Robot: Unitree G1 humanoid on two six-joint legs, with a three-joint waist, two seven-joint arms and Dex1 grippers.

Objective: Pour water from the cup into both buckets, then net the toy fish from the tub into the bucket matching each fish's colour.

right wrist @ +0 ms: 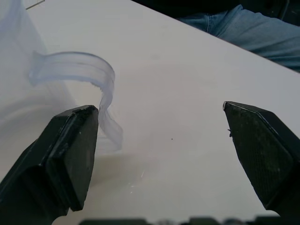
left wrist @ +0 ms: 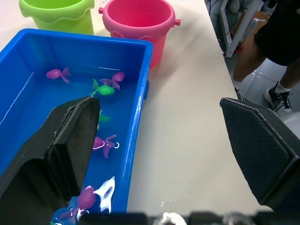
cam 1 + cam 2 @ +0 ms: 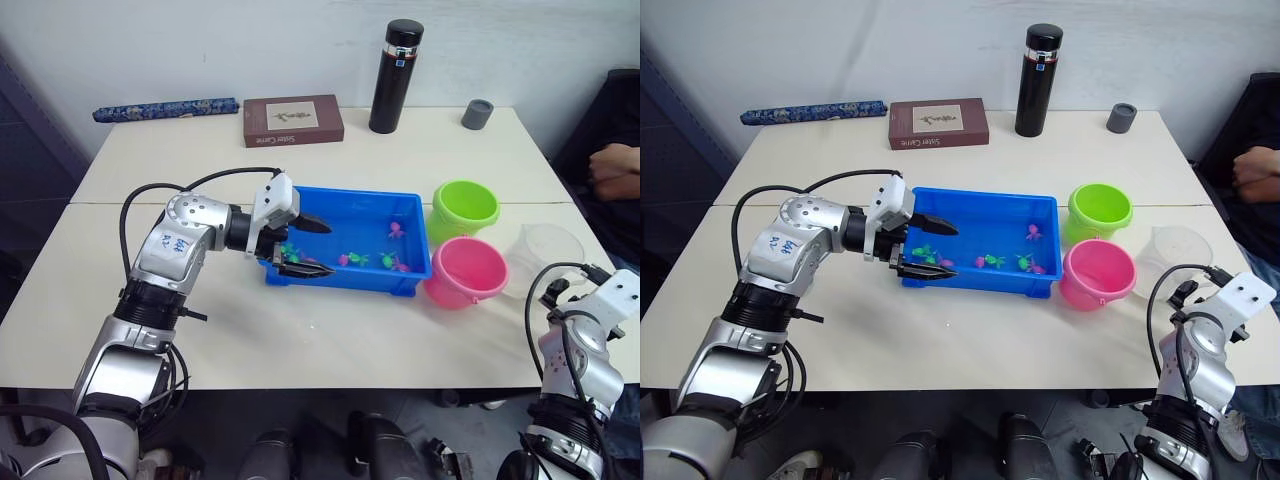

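The blue tub (image 3: 350, 192) holds water and several green and pink toy fish (image 2: 104, 89). My left gripper (image 3: 311, 247) is open and straddles the tub's front wall near its left end, one finger (image 2: 70, 136) over the water and the other over the table. The green bucket (image 3: 465, 208) and the pink bucket (image 3: 465, 270) stand just right of the tub. The clear cup (image 3: 545, 250) stands right of the pink bucket. My right gripper (image 1: 159, 112) is open at the table's right edge, with the cup's handle (image 1: 79, 68) beside one finger and not gripped.
Along the back of the table are a black bottle (image 3: 396, 77), a small grey cup (image 3: 477, 114), a brown book (image 3: 293, 120) and a blue patterned roll (image 3: 165, 108). A person's arm (image 3: 612, 165) rests at the right edge.
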